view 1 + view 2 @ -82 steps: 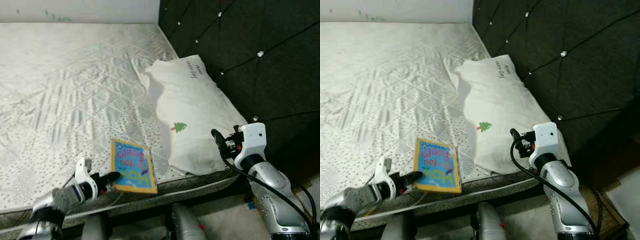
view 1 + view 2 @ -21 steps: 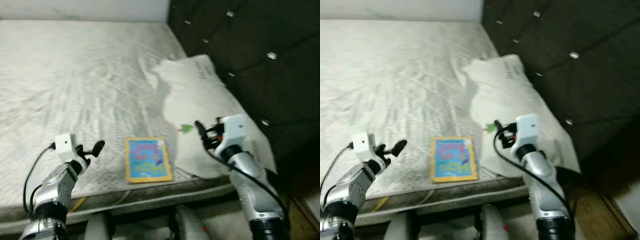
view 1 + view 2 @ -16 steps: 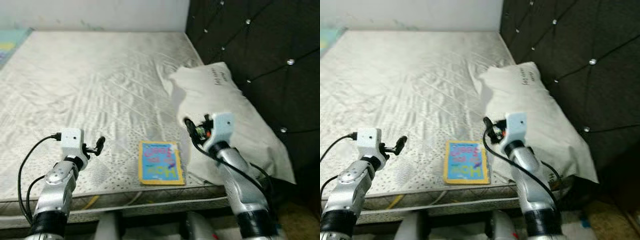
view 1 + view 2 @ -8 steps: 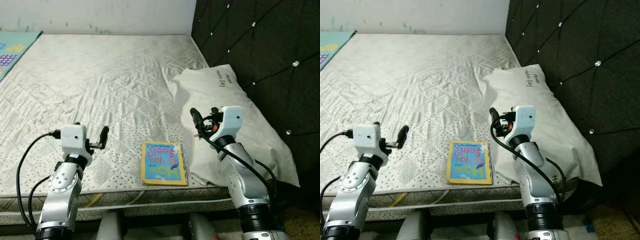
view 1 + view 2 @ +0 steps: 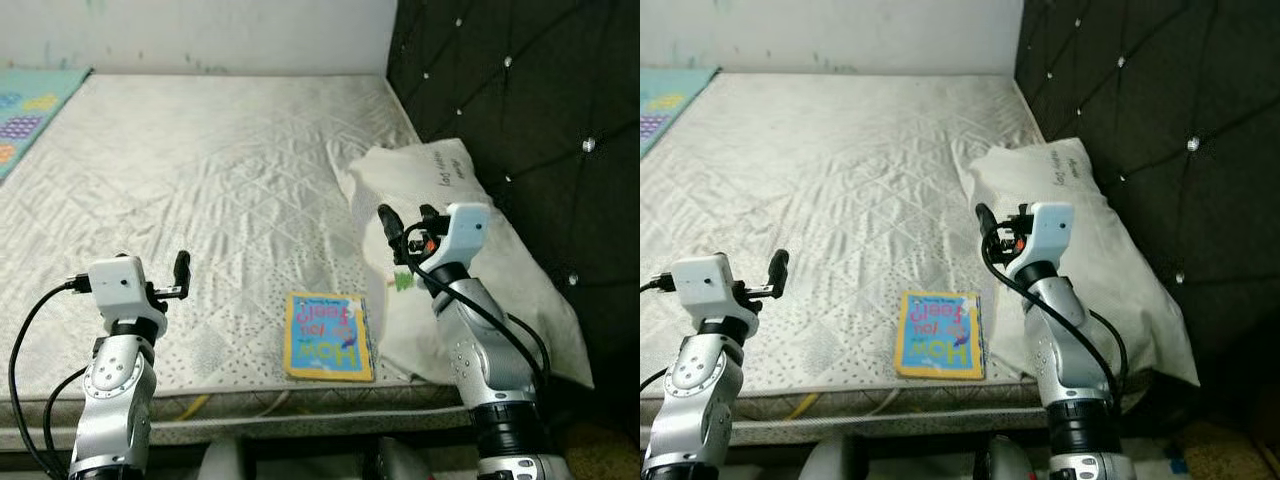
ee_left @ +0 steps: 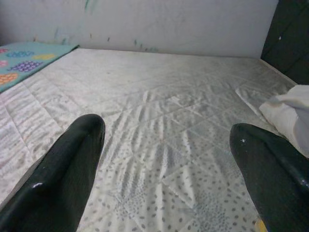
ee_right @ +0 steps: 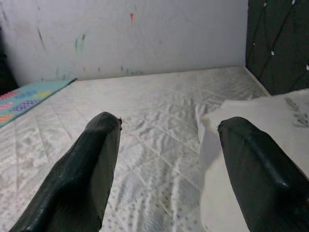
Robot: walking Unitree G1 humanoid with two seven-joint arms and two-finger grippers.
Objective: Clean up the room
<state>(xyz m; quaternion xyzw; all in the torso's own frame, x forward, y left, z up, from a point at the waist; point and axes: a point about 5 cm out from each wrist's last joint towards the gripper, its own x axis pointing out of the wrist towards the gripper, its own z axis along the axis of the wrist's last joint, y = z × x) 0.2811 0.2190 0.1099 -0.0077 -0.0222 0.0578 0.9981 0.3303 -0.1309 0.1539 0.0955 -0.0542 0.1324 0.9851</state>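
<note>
A small book (image 5: 326,336) with a yellow border and blue cover lies flat near the front edge of the white quilted mattress (image 5: 220,180). A white pillow (image 5: 455,215) rests to its right, against the dark headboard. My left gripper (image 5: 181,270) is raised over the mattress to the left of the book, apart from it; its fingers (image 6: 67,169) are spread wide, open and empty. My right gripper (image 5: 404,222) hovers over the pillow's near-left part, right of the book, open, with nothing between its fingers (image 7: 91,164).
The black tufted headboard (image 5: 520,100) walls off the right side. A pale wall (image 5: 200,30) runs behind the bed. A colourful play mat (image 5: 28,125) lies at the far left. A yellow cable (image 5: 190,406) hangs at the mattress's front edge.
My left gripper, which touched the book's corner five seconds ago, has lifted away to the left. The camera has shifted; the book and pillow lie as before.
</note>
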